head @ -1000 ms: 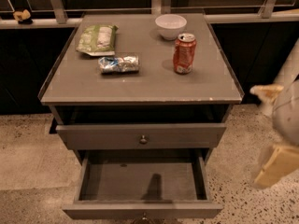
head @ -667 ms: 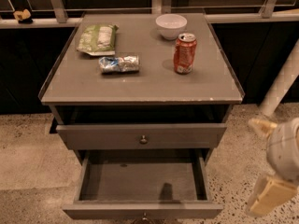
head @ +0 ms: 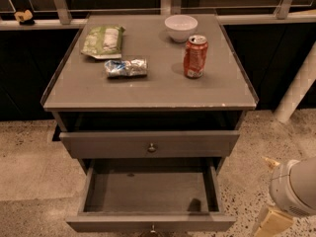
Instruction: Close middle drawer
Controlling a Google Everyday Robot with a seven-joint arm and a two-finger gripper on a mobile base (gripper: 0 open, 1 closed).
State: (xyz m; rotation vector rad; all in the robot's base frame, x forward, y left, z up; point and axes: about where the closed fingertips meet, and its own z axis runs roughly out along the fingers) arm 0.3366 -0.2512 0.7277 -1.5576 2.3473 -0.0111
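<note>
Grey cabinet (head: 148,90): is standing on a speckled floor (head: 29,172), its flat top carrying four things.
Middle drawer (head: 148,191): is hanging pulled far out toward the camera, with its shallow tray showing bare wood and a small shadow near the right front corner.
Drawer knob (head: 152,228): is sitting at the centre of the front panel, cut off by the bottom edge of the view.
Upper drawer (head: 98,144): is sitting just above the open tray, nearly pushed in, with a round knob at its centre and a dark gap above it.
Gripper (head: 272,194): is hovering at the lower right, beside the open drawer's right front corner and apart from it, low over the floor.
Fingers (head: 272,223): seem to be spreading wide with nothing between them, one tan tip pointing up and one pointing down, though the frame edge is cutting them off.
Bowl (head: 180,27): is sitting at the back of the top, white and upright.
Can (head: 195,56): is standing upright just in front of the bowl, red.
Green packet (head: 103,41): is lying flat at the back left.
Foil packet (head: 126,67): is lying just in front of the green packet, left of the can.
White post (head: 298,85): is leaning behind the cabinet's right side.
</note>
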